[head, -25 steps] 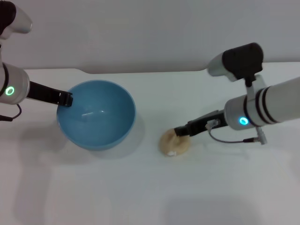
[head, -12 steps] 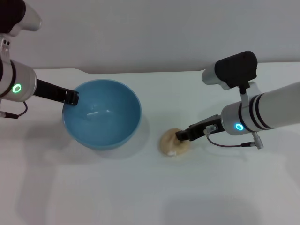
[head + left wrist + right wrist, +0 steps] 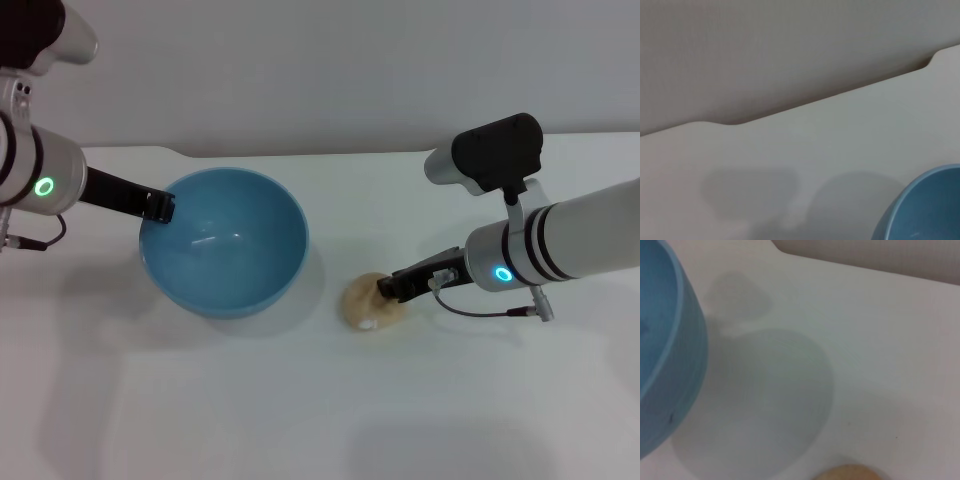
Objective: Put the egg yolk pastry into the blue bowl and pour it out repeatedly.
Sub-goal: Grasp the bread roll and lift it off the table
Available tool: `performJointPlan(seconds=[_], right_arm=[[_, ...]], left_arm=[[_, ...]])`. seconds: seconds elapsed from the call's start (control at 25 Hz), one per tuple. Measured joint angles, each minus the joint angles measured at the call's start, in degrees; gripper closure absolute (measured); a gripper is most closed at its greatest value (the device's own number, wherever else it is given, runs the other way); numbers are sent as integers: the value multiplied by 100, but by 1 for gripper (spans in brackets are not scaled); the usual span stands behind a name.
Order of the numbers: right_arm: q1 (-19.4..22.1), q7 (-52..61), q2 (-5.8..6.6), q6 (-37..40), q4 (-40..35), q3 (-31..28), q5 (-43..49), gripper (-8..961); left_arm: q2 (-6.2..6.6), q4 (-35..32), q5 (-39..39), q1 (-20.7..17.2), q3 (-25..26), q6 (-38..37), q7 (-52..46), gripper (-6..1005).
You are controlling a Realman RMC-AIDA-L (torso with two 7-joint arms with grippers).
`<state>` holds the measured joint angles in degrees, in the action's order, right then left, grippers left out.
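Note:
The blue bowl (image 3: 225,245) stands empty and upright on the white table, left of centre. My left gripper (image 3: 160,207) is shut on its left rim. A slice of the bowl (image 3: 927,207) also shows in the left wrist view. The egg yolk pastry (image 3: 368,305), a small tan ball, lies on the table to the right of the bowl. My right gripper (image 3: 386,288) reaches in from the right and is closing on the pastry's upper right edge. The right wrist view shows the bowl's outer wall (image 3: 670,355) and the top of the pastry (image 3: 847,473).
The white table (image 3: 320,400) runs to a grey wall at the back, with a small step in its back edge (image 3: 178,152). Nothing else stands on it.
The bowl and my left gripper have shifted slightly to the right. My right arm has lowered and swung a little left, its tip staying on the pastry, which has not moved.

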<state>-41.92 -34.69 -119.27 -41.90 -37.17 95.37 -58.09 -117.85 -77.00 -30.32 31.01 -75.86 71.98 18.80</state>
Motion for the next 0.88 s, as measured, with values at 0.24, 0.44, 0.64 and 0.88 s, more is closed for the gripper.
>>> performJointPlan(seconds=[0.24, 0.44, 0.64, 0.88], right_arm=[[47, -26, 38, -97, -79, 42, 33, 773], [212, -29, 85, -340, -394, -5, 70, 849], [470, -32, 95, -627, -945, -69, 239, 925], [1066, -35, 100, -1382, -2248, -556, 580, 949]], left_arm=[[0, 0, -1, 5, -10, 0, 0, 973], [0, 0, 0, 12, -99, 15, 0, 974], [0, 3, 0, 27, -165, 31, 0, 974], [0, 8, 0, 93, -254, 136, 0, 973]])
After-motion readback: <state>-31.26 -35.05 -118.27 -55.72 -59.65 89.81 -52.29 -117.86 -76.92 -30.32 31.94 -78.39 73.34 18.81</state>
